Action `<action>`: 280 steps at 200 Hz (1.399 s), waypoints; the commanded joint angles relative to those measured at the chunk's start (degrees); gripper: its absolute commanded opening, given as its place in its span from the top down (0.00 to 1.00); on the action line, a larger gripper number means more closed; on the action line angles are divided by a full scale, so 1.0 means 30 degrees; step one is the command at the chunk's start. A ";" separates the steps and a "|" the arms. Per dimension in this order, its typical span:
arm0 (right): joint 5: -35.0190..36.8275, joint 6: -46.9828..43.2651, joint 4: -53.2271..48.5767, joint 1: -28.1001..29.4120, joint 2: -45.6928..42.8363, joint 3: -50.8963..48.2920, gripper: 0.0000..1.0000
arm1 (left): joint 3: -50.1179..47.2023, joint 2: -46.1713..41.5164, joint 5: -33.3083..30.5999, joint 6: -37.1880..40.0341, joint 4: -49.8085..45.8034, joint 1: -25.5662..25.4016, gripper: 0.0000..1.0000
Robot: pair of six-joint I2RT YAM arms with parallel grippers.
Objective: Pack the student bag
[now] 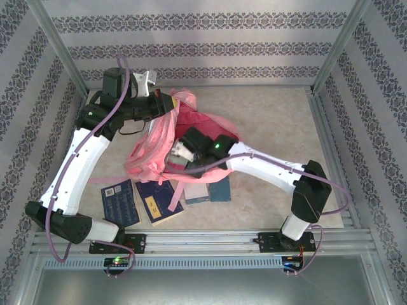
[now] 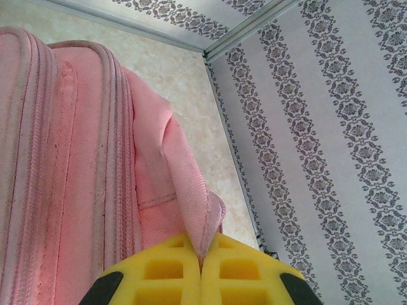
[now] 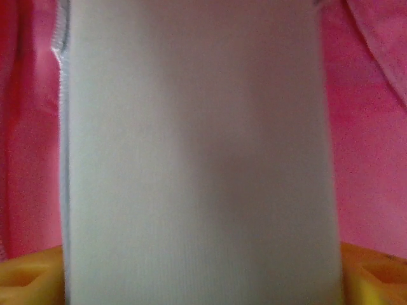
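Whereas the top view places the student bag (image 1: 149, 149) on the counter (image 1: 273, 114) between the arms, the left wrist view lets us record the left end effector (image 2: 200, 257) closed tight on its pink fabric edge. The right end effector (image 3: 203, 283) sits inside the bag, pink lining (image 3: 369, 127) either side, jaws wide astride a pale flat item (image 3: 191, 140); we cannot tell whether they grip. Books (image 1: 137, 202) lie nearer the bases than it.

A robot lab cell dressed as a room: metal frame posts (image 1: 58, 47) carry striped floral wallpaper (image 1: 191, 25) around a beige stone-look table (image 1: 273, 114). A left arm (image 1: 79, 168) and a right arm (image 1: 267, 166) are bolted to a rail (image 1: 210, 238).
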 commanded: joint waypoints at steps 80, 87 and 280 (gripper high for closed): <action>0.4381 -0.1463 0.3618 0.1443 0.3560 0.3290 0.18 | -0.1279 -0.0570 0.1781 -0.2539 0.4947 0.0170 1.00; 0.4038 -0.1221 0.3610 0.1501 0.3565 0.3339 0.17 | -0.1363 -0.0558 0.1843 -0.2566 0.5061 0.0182 1.00; -0.3364 0.9429 -0.0983 -0.3326 -0.2903 -0.1472 0.78 | -0.1811 -0.0946 0.1661 -0.2186 0.4817 0.0309 1.00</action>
